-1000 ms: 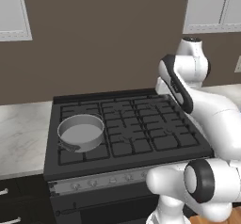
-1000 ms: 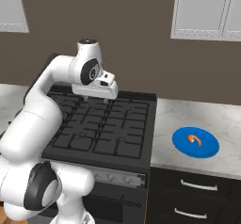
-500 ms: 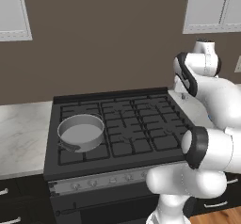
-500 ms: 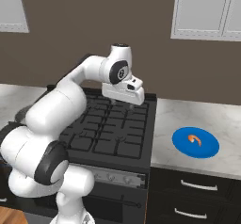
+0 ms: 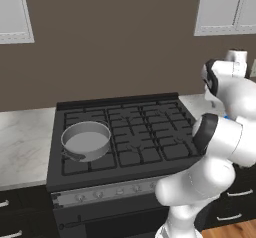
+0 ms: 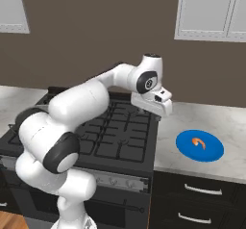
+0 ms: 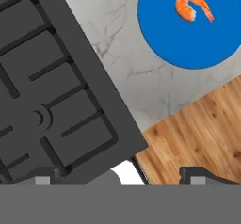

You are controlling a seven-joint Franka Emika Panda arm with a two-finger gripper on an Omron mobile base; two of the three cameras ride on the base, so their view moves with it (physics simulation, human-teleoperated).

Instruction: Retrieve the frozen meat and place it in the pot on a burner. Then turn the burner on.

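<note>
A tiny orange curled shrimp, the frozen meat (image 6: 198,142), lies on a flat blue round plate (image 6: 214,151) right of the black gas range (image 6: 110,132). The gripper (image 6: 161,108), jaws wide and empty, hovers between them, likely approaching.

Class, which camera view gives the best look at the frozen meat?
The hand view: the frozen meat appears large, its curled shape clear on the blue plate. The right base view shows it as a small orange speck.

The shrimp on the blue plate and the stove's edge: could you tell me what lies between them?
In the hand view, just bare marble counter separates the stove's edge from the blue plate holding the shrimp.
</note>
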